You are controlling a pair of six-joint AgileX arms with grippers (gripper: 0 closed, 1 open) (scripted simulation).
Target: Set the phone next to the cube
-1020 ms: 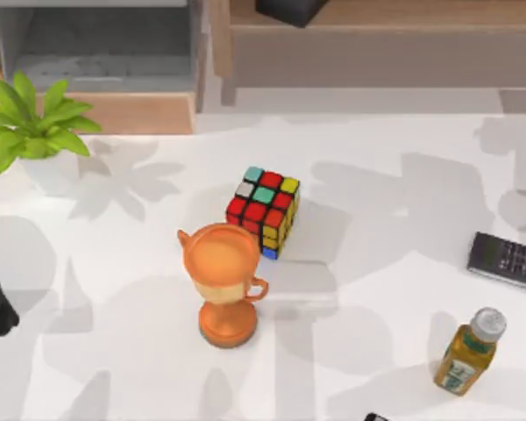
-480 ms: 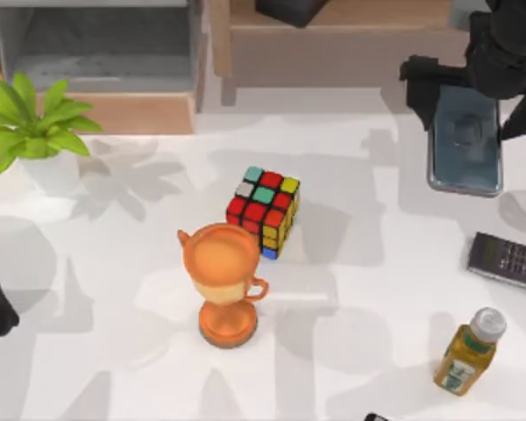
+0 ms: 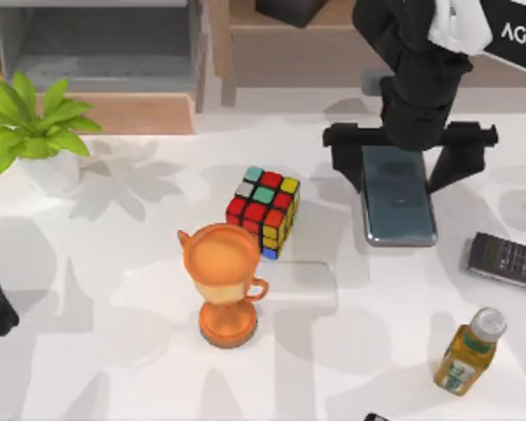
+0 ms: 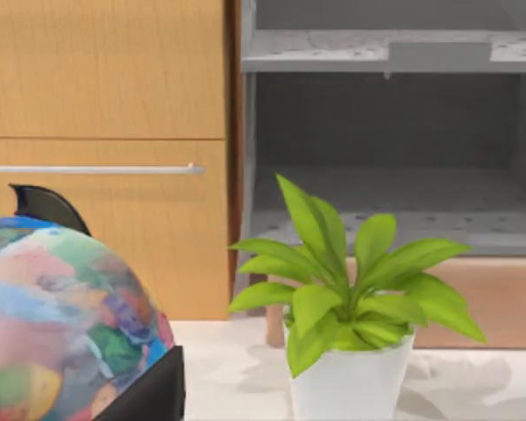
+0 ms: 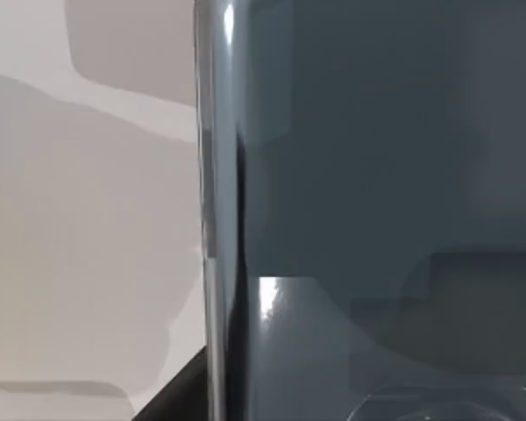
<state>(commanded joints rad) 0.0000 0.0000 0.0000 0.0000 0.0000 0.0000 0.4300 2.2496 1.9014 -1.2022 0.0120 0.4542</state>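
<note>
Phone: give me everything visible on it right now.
The phone is a flat rectangular slab with a glossy dark grey-blue face, rounded corners and a thin silvery edge, catching pale reflections. It lies level, long axis running away from the top view's near edge, right of the cube with a clear gap between them. The right gripper grips its far end. Whether it touches the table is unclear.

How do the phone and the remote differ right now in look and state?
The phone is a glossy grey-blue slab with a bare screen; the remote is black with rows of small buttons. The phone sits under the right gripper, lengthwise toward the shelves; the remote lies untouched and slanted at the table's right edge. The phone is nearer the cube. Both are flat rectangles.
</note>
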